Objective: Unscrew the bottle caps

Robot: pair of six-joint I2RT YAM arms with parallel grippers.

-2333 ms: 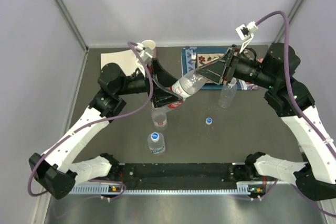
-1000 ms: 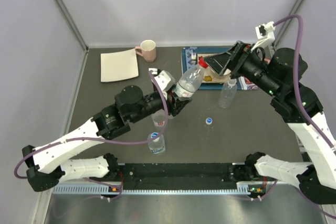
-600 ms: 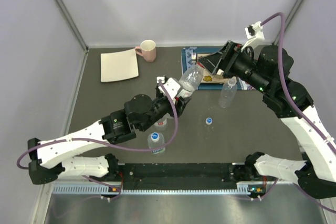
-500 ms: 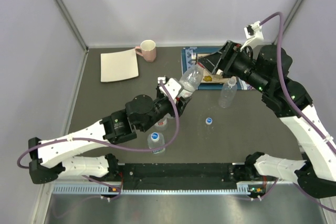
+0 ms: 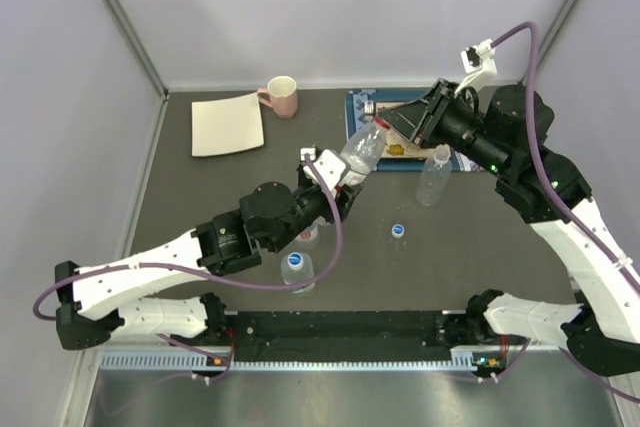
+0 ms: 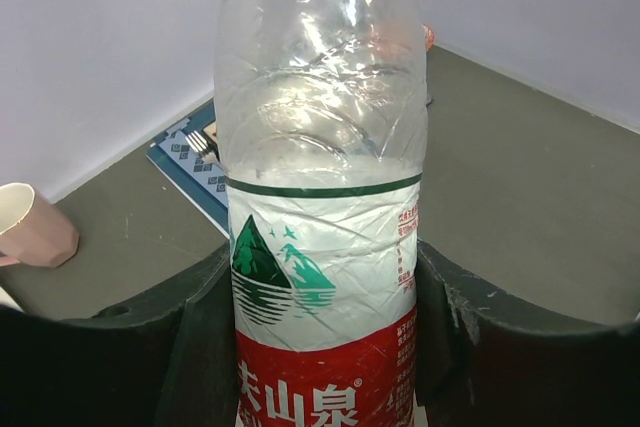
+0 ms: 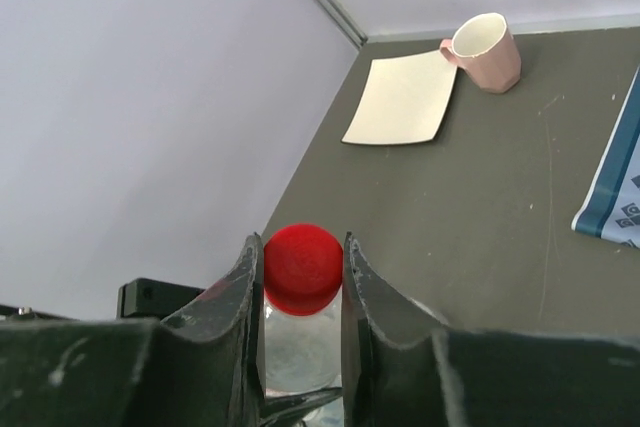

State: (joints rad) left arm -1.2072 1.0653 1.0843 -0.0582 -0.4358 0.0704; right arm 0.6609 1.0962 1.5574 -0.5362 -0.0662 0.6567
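Note:
A clear bottle with a red-and-white label (image 5: 359, 152) (image 6: 322, 197) is held tilted above the table, with my left gripper (image 5: 335, 190) (image 6: 325, 347) shut on its labelled body. My right gripper (image 5: 386, 128) (image 7: 302, 272) is shut on its red cap (image 7: 303, 267) at the bottle's top end. A second bottle (image 5: 434, 176) with no cap stands at the right. A third bottle with a blue cap (image 5: 296, 272) stands near the front. Another bottle (image 5: 308, 234) is partly hidden under my left arm. A loose blue cap (image 5: 398, 230) lies on the table.
A pink mug (image 5: 282, 96) (image 7: 486, 51) and a cream sheet (image 5: 228, 124) (image 7: 404, 100) lie at the back left. A blue patterned mat (image 5: 362, 137) (image 6: 196, 161) lies at the back under my right arm. Grey walls close in the sides and back.
My right gripper was open beside the red cap and has now shut on it. The left arm and the bottle have barely moved in the last half second.

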